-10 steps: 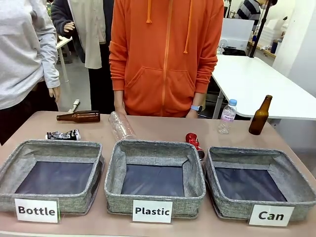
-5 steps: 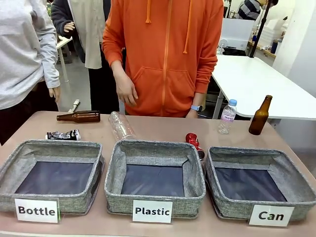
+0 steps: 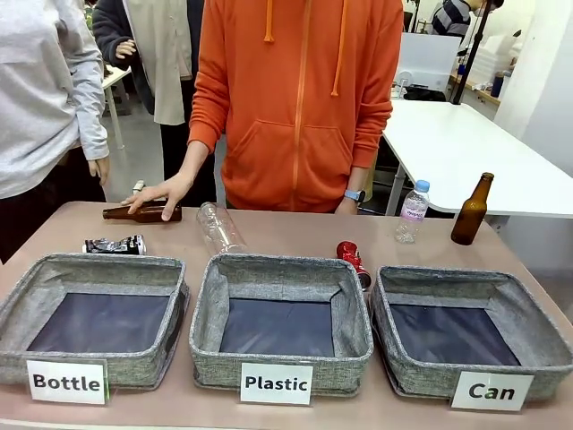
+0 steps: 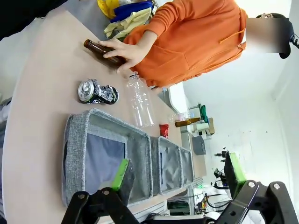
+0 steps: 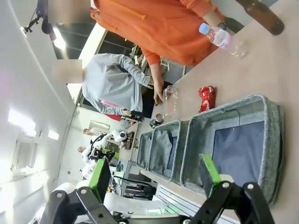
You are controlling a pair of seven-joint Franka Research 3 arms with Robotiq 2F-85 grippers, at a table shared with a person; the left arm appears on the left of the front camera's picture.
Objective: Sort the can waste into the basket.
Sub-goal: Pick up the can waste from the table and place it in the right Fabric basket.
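A crushed red can [image 3: 352, 259] lies on the table behind the gap between the middle and right baskets; it also shows in the wrist views [image 5: 206, 97] [image 4: 164, 130]. A crushed silver-and-black can [image 3: 115, 245] lies behind the left basket [image 4: 96, 91]. The grey basket labelled "Can" [image 3: 466, 376] stands at the right with nothing in it [image 5: 268, 154]. My left gripper [image 4: 180, 175] is held open short of the left basket, fingers wide apart. My right gripper [image 5: 156, 175] is open too, short of the "Can" basket.
Baskets labelled "Bottle" [image 3: 22, 309] and "Plastic" [image 3: 201, 309] stand left and middle. A person in orange rests a hand [image 3: 159, 194] on a lying brown bottle [image 3: 143, 212]. A clear bottle [image 3: 218, 228] lies centre; a small water bottle [image 3: 413, 212] and an upright brown bottle [image 3: 472, 210] stand right.
The person's hand has come from their side down onto the lying brown bottle at the back left. Cans, baskets and other bottles have not moved.
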